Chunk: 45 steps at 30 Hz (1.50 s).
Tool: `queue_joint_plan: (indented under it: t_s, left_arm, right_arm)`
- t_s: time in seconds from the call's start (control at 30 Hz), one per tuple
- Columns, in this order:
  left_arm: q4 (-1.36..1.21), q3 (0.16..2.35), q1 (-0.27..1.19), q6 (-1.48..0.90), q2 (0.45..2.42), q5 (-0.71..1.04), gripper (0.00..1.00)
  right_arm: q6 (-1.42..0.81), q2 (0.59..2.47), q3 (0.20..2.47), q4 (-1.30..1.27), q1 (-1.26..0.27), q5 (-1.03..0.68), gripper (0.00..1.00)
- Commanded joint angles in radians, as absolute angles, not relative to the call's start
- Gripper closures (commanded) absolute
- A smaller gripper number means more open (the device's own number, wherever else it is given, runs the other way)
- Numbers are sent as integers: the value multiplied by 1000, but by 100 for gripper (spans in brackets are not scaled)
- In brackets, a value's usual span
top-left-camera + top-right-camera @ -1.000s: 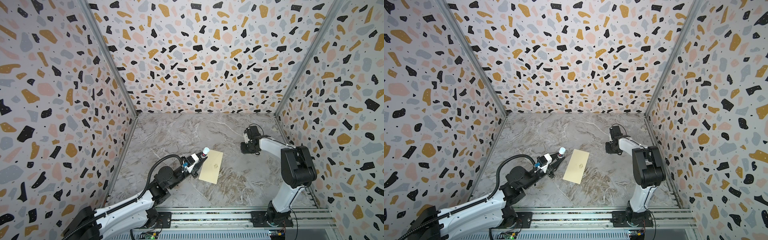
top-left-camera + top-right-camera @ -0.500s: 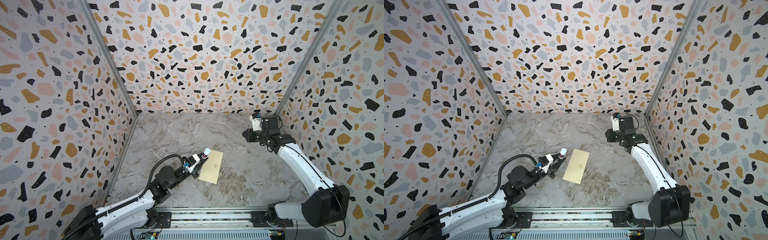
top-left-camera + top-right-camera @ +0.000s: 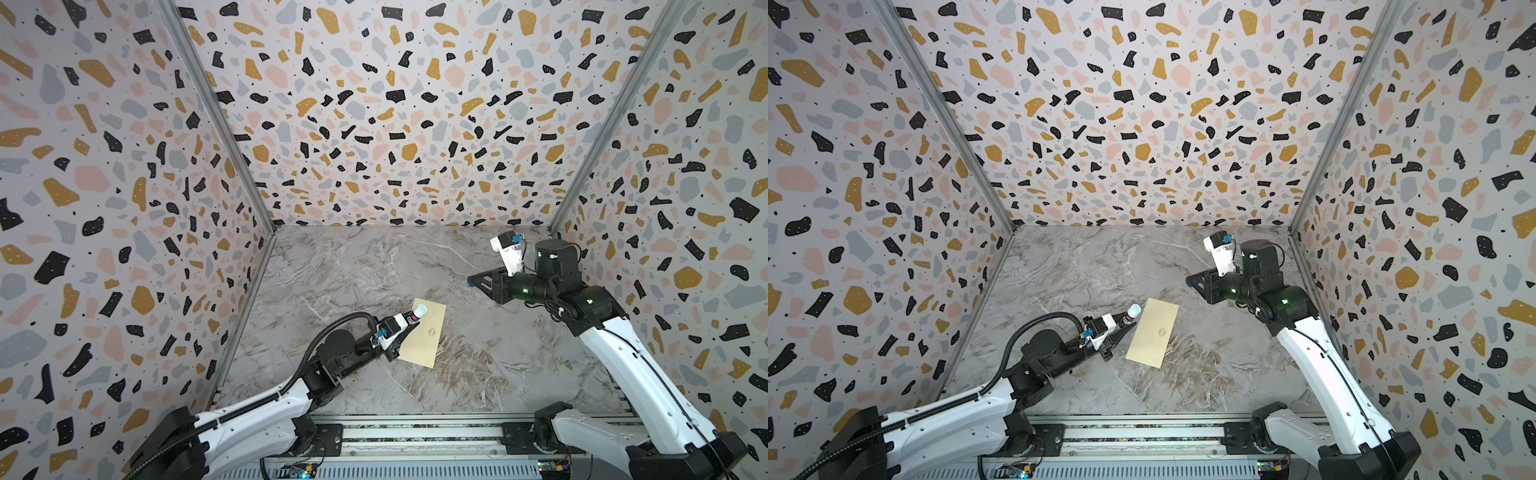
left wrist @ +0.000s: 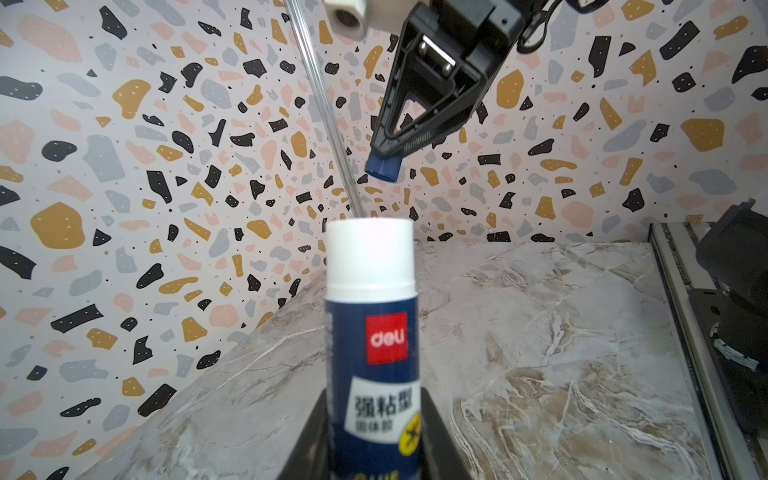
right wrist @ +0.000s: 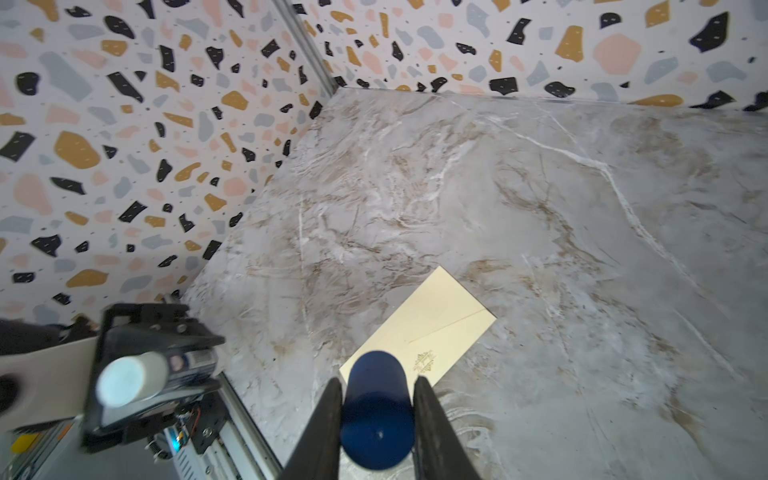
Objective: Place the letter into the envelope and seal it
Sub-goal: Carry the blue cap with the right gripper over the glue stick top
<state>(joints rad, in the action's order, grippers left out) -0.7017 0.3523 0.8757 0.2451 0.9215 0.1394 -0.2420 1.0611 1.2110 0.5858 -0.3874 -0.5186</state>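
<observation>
The pale yellow envelope (image 3: 424, 338) (image 3: 1154, 332) (image 5: 432, 328) lies flat on the marble table, emblem side up. My left gripper (image 3: 409, 323) (image 3: 1124, 322) (image 4: 372, 395) is shut on a blue glue stick (image 3: 417, 313) (image 3: 1131, 313) (image 4: 371, 332) (image 5: 137, 376), whose bare white tip hangs over the envelope's left edge. Raised at the back right, my right gripper (image 3: 476, 281) (image 3: 1191, 280) (image 5: 377, 384) (image 4: 384, 158) is shut on the stick's dark blue cap (image 5: 377, 415) (image 4: 381, 168). The letter is out of view.
Speckled walls (image 3: 395, 124) close in the table on three sides. A metal rail (image 3: 415, 432) with both arm bases runs along the front edge. Bare marble (image 3: 353, 270) lies behind and to the right of the envelope.
The right arm has unfolded and swung, its elbow now out to the right; its gripper stays at the back right with the cap. The left arm has dipped slightly; the envelope has not moved.
</observation>
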Motion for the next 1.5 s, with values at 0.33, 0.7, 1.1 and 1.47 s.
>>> queue_joint_plan:
  t_s: [0.33,0.7,1.1,1.47]
  left_arm:
    - [-689,415,879,278,952,205,100]
    - [-678,425,879,280,957,223,100]
    - [-677,426,879,274,957,236,100]
    - [-678,425,880,274,956,240,100]
  right_arm:
    - [-276,1030,1200,596,-550,-615,78]
    - [-290,1059,1195,565,-658,-578,79]
    - [-317,1079,1192,524,-700,-572,79]
    - [-327,1104,1192,503,-739,-563,79]
